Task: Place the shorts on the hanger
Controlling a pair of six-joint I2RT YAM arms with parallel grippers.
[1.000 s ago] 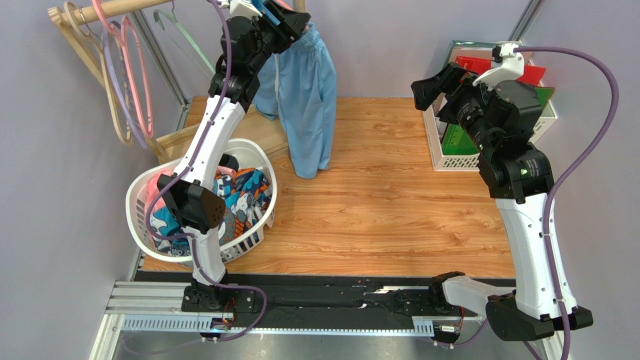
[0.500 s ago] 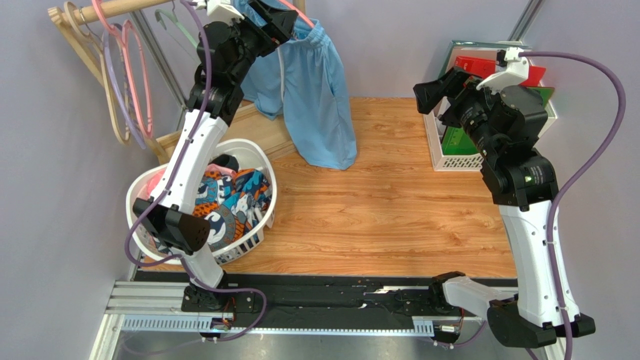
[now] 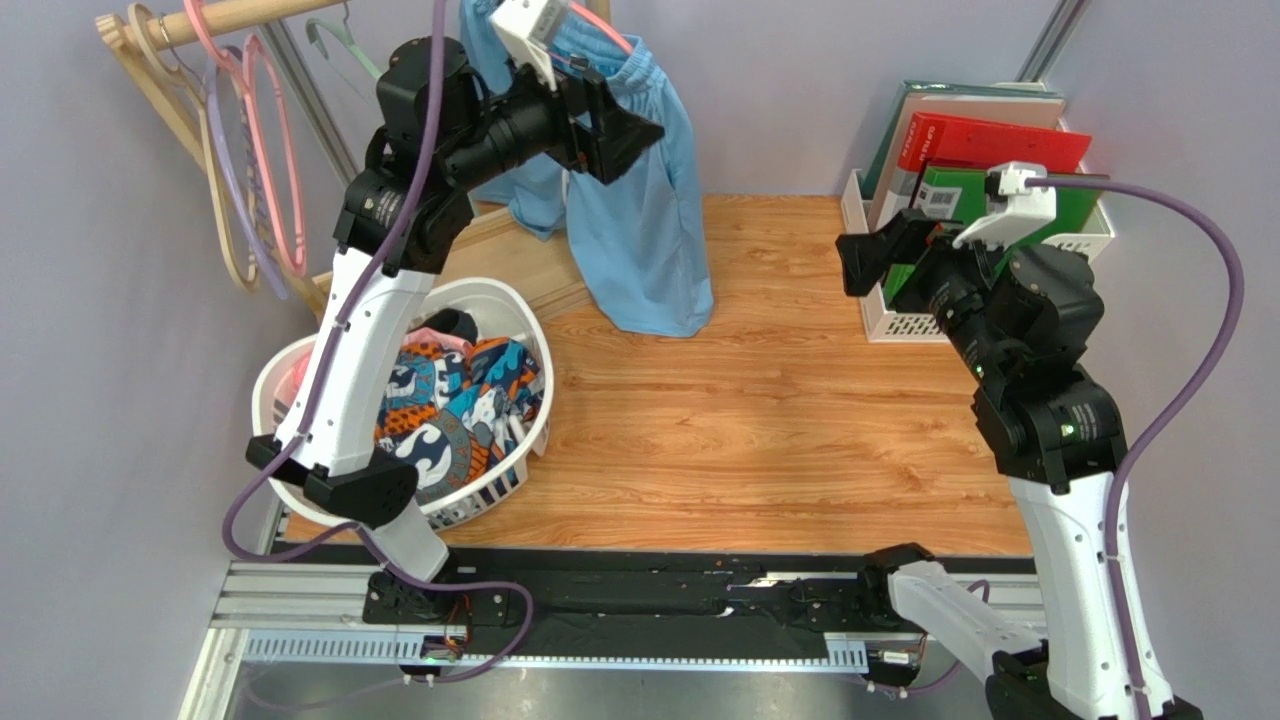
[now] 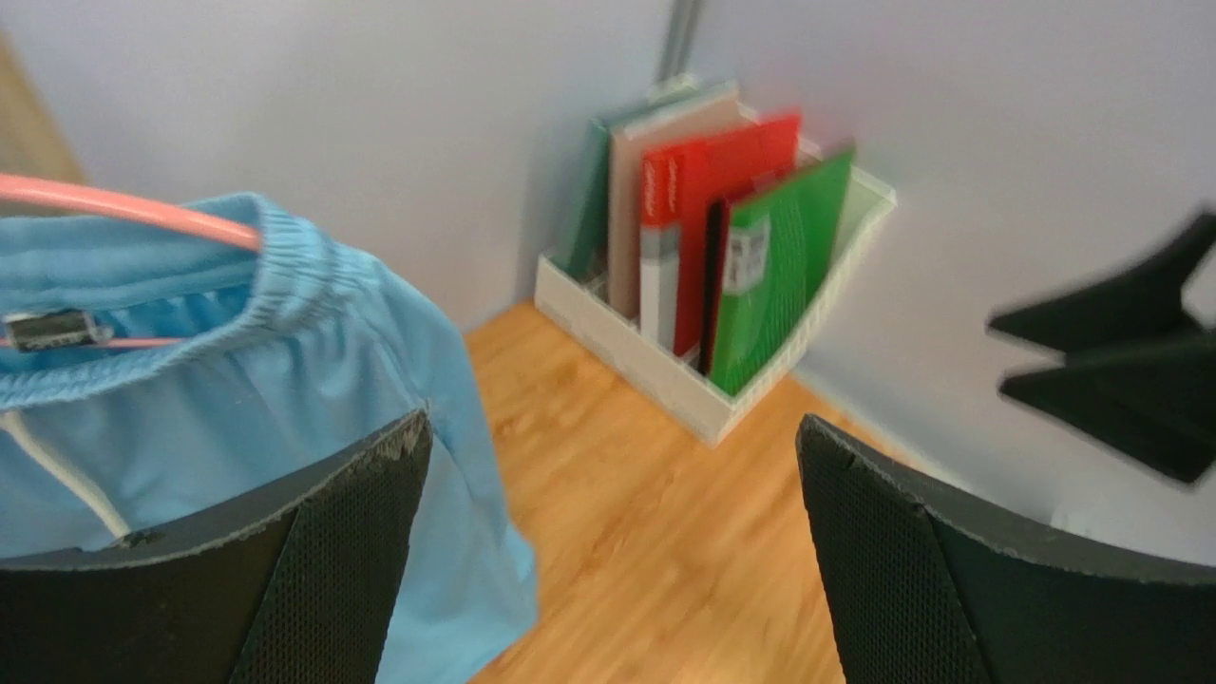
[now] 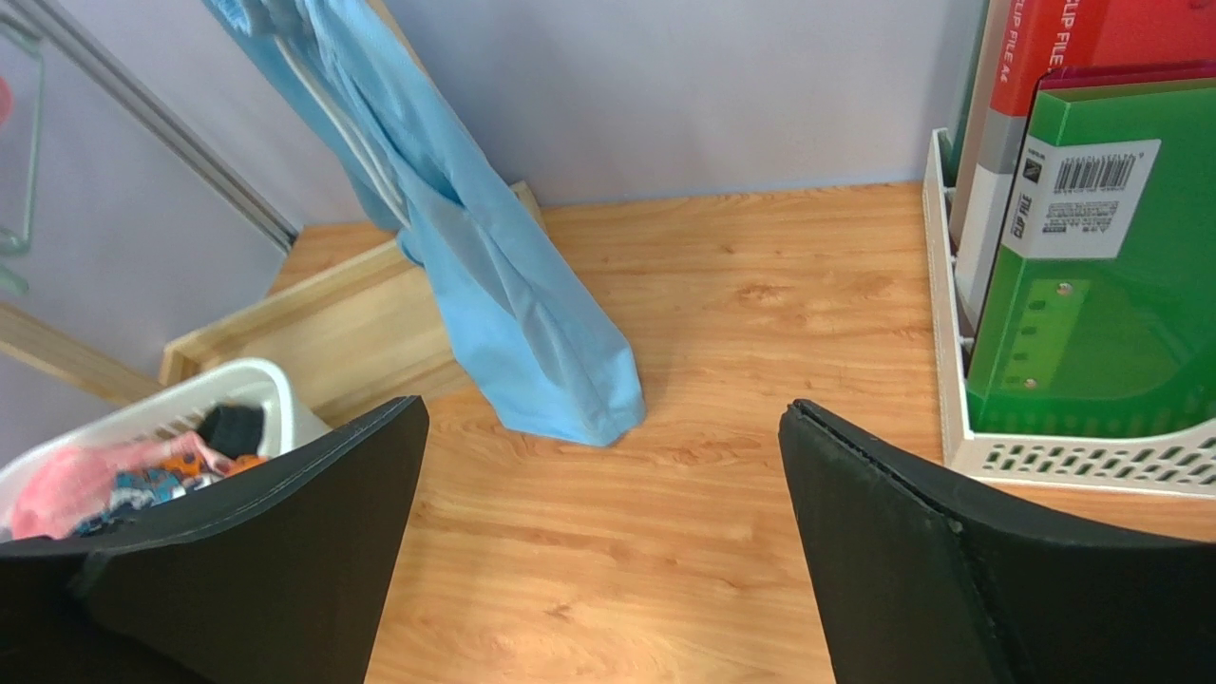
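Shorts [image 3: 639,225], soft light-blue fabric, hang from thin pink hanger [image 4: 129,210]; left pincer [image 4: 607,456] and right pincer [image 5: 600,428] gape, released; white round basket [image 3: 504,483] holds patterned cloth [image 3: 451,398]

I see shorts [image 3: 639,225] hung on hanger [image 4: 129,210], back of bench [image 3: 751,435], left of centre. Basket [image 3: 489,483] front-left with clothes [image 3: 458,398] in it, file rack [image 3: 887,318] back-right, spare hangers [image 3: 248,165] far left.
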